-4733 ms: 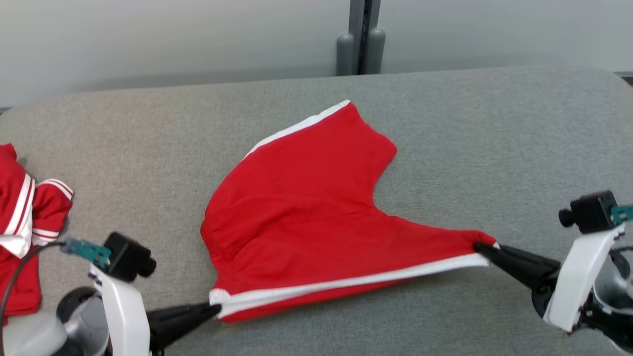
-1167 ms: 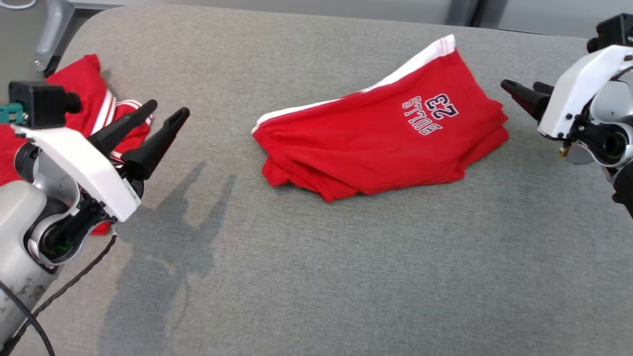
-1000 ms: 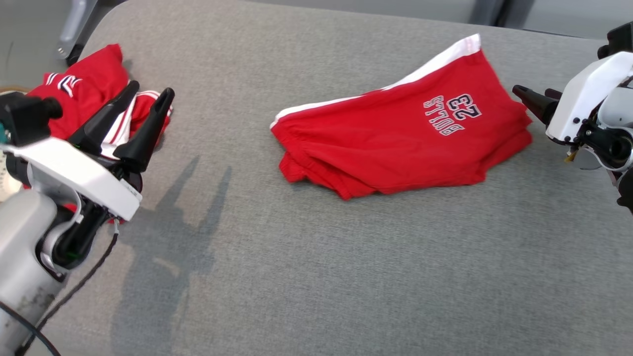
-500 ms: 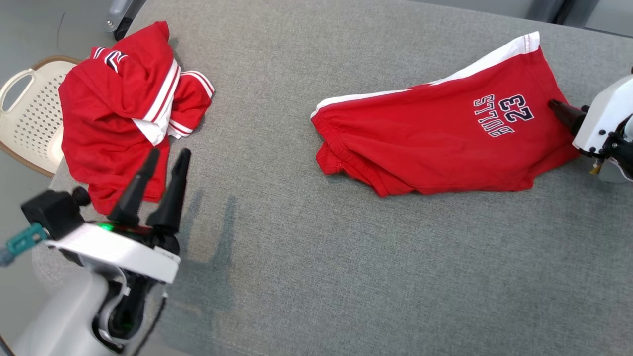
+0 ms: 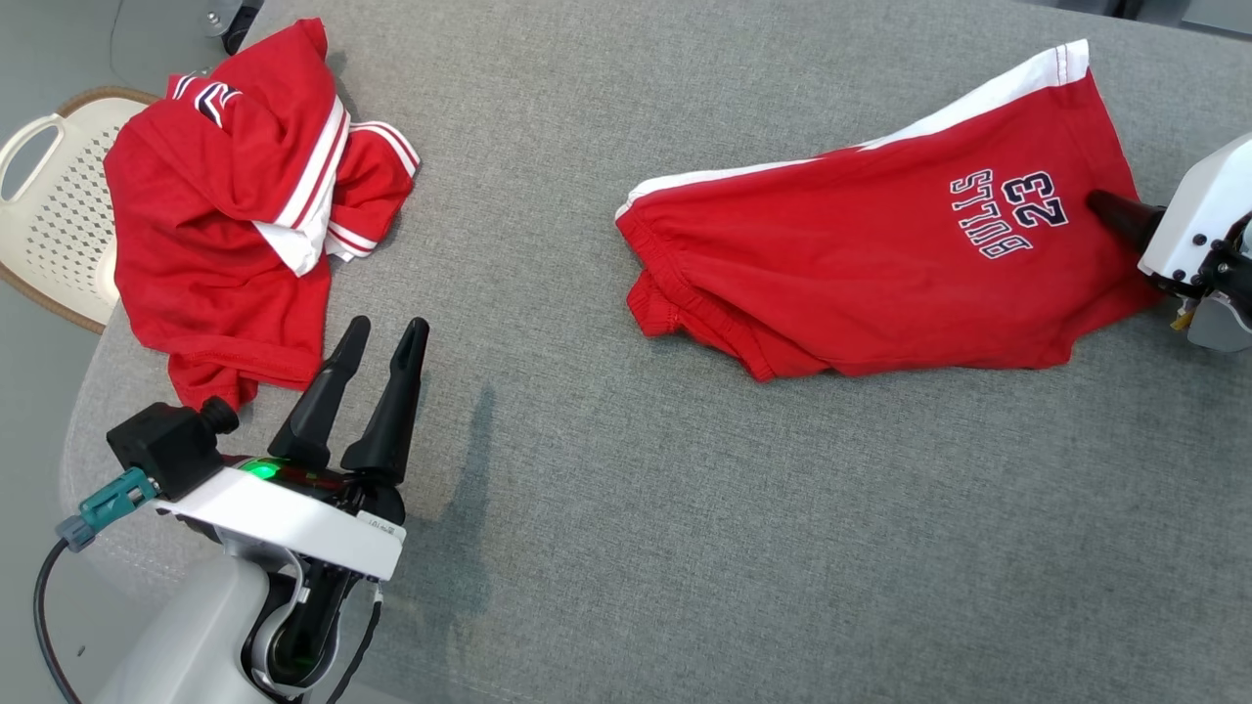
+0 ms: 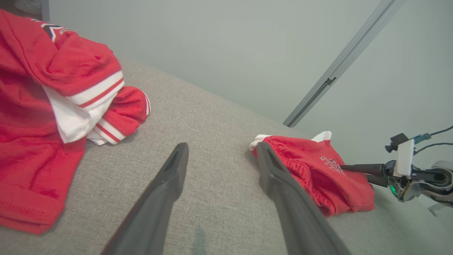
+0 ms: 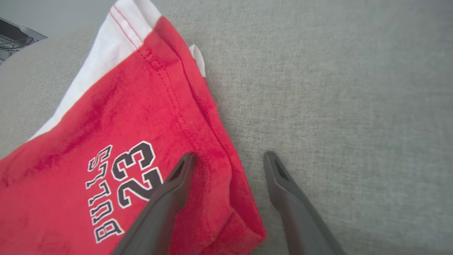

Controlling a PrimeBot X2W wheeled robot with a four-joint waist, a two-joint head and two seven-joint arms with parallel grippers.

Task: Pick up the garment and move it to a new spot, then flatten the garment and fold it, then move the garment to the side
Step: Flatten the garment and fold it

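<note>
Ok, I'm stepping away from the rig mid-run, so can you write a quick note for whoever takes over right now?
Left tool: open, empty, above the bare grey surface, near the crumpled red jersey.
Right tool: open, straddling the right edge of the red shorts, one finger over the fabric, the other over the surface; nothing gripped.
Shorts: lying folded on the surface, print up.
Done, by the look of it: placing, flattening, folding.
Left: grip the shorts and move them to the side.
</note>
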